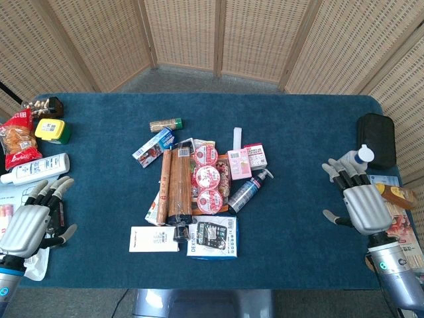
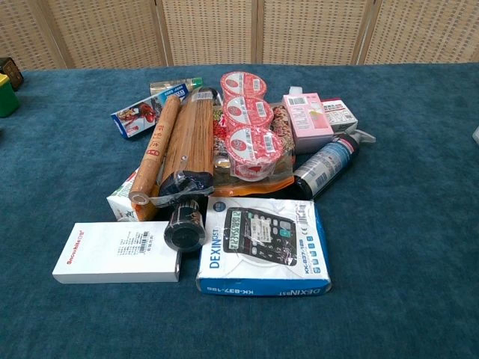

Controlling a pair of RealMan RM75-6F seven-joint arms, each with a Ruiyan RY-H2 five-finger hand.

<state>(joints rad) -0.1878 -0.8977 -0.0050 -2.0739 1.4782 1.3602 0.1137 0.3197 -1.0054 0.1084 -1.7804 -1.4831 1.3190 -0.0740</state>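
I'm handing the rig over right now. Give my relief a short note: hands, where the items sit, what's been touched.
Left hand: open, holding nothing, at the table's left edge beside the white bottle.
Right hand: open, holding nothing, at the right edge near the black case.
Pile at table centre: bamboo roll, three red-lidded cups, calculator box, white box, dark spray bottle, pink box.
Neither hand touches the pile; everything there is left to handle.

place: staged test room | evidence: wicker screens (image 1: 185,33), blue-clothed table (image 1: 305,132), heaped groceries (image 2: 247,127)
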